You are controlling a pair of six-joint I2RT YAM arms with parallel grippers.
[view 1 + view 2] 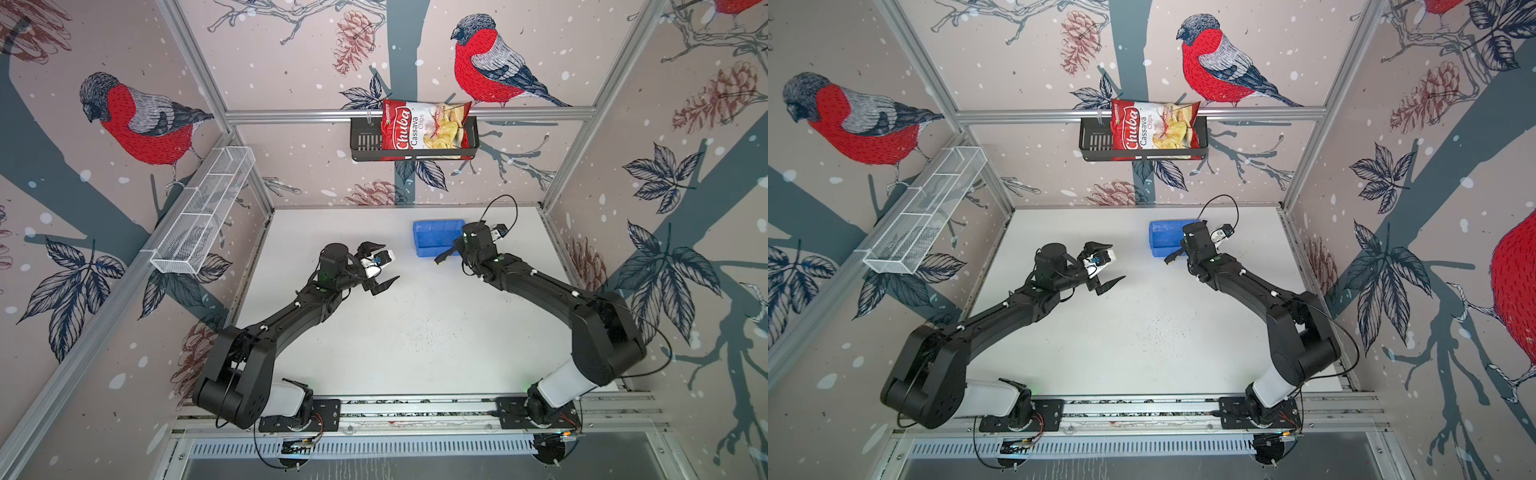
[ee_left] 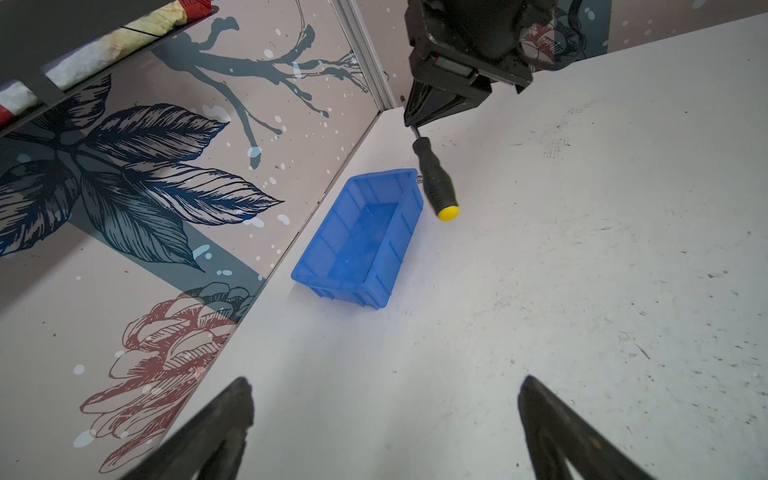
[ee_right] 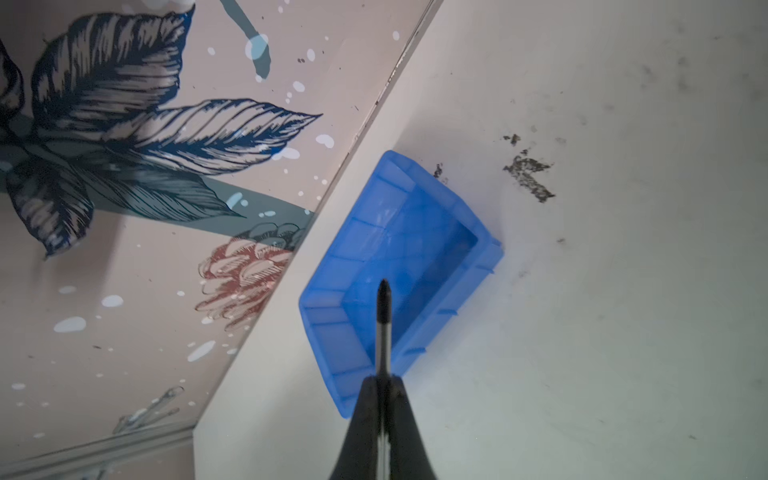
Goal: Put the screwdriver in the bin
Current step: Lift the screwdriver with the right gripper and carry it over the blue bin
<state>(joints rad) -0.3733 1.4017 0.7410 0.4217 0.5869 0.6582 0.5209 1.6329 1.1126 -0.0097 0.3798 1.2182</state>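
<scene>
White tabletop (image 1: 415,332), bird-print walls. Right gripper (image 3: 383,380) pinched screwdriver (image 2: 434,183) shaft; handle overhung near rim of bin (image 2: 374,176). Released so, it might tip out. Left gripper (image 2: 385,381) gaped, empty.

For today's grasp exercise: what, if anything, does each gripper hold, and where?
The right gripper pinches the screwdriver by its metal shaft; the left gripper is open and empty.

Red chips bag (image 1: 424,129) in black wall basket (image 1: 363,143); white mesh basket (image 1: 203,216) well apart.
</scene>
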